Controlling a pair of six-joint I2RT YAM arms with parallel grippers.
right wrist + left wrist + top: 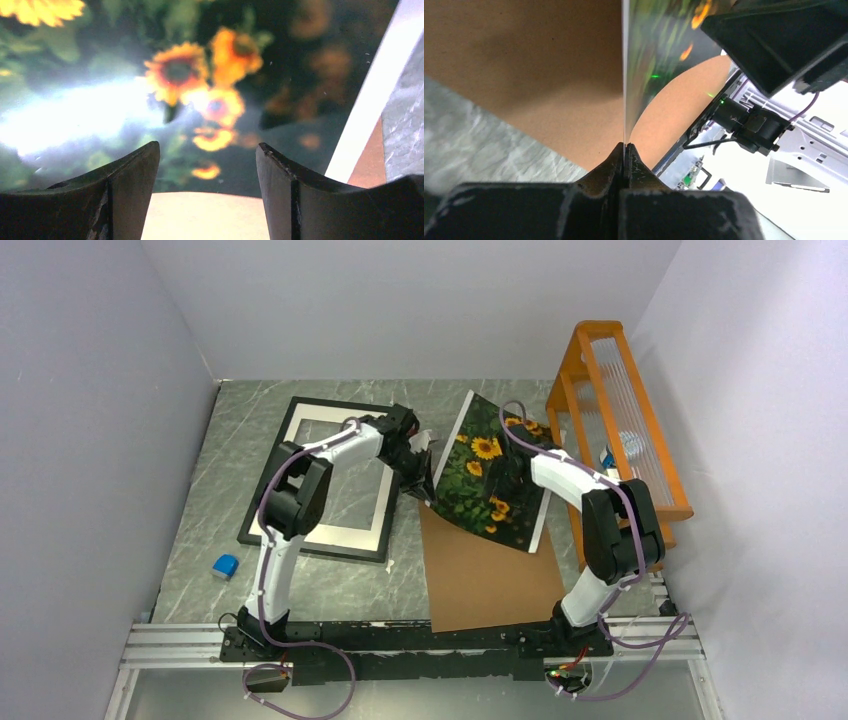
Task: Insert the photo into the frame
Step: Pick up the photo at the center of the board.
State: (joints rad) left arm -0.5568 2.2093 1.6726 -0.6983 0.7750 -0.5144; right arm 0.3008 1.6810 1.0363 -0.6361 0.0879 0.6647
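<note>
Between the two arms, above the brown backing board (490,585), photo (485,475) tilted on edge, its left edge pinched tight in the clenched left gripper (625,150), right gripper (207,150) spread wide before the print's face, frame (312,551) flat to the left, apart.

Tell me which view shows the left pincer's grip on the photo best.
The left wrist view: the left pincer is shut on the photo's thin edge. The top view shows it only small, at the photo's left edge; the right wrist view, only the photo's face.
</note>
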